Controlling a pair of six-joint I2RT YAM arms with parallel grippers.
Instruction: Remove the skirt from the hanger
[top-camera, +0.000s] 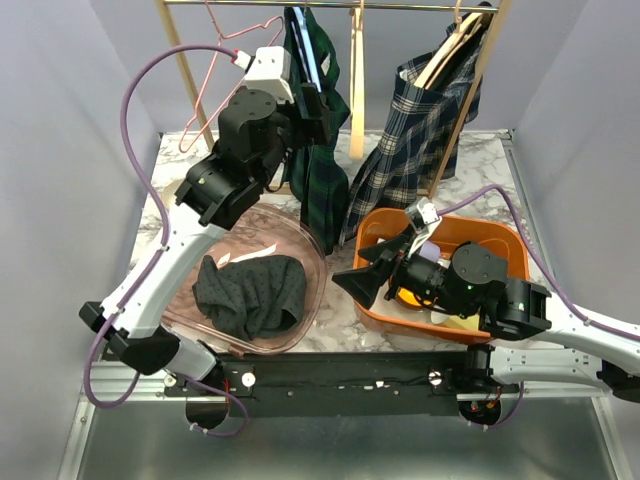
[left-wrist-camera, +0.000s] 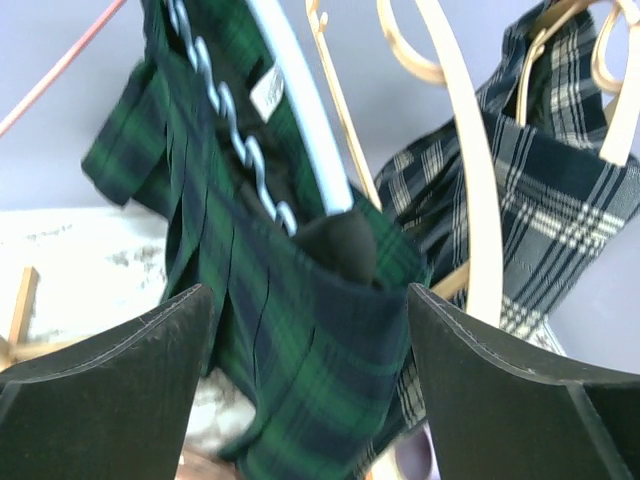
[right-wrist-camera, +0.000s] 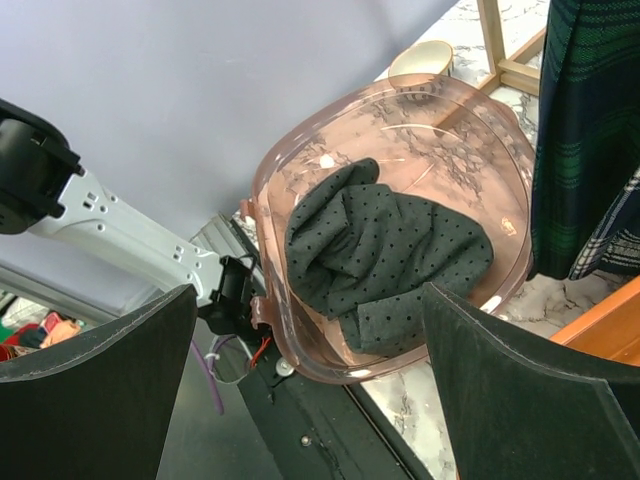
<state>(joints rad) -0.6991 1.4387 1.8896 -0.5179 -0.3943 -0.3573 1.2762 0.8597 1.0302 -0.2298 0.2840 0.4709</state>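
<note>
A dark green plaid skirt (top-camera: 318, 170) hangs from a pale blue hanger (top-camera: 304, 45) on the rack. In the left wrist view the skirt (left-wrist-camera: 290, 310) fills the middle, with the hanger (left-wrist-camera: 300, 110) running up through its waistband. My left gripper (top-camera: 318, 112) is raised against the upper part of the skirt. Its jaws are open, and the skirt lies in the gap between the fingers (left-wrist-camera: 110, 390) without being pinched. My right gripper (top-camera: 365, 280) is raised high over the table between the two bins, open and empty (right-wrist-camera: 310, 380).
A navy and white plaid skirt (top-camera: 420, 150) hangs on a wooden hanger to the right. An empty pink wire hanger (top-camera: 215, 70) hangs at the left. A clear pink bin (top-camera: 312, 250) holds a grey dotted garment (top-camera: 250, 290). An orange bin (top-camera: 505, 245) is at the right.
</note>
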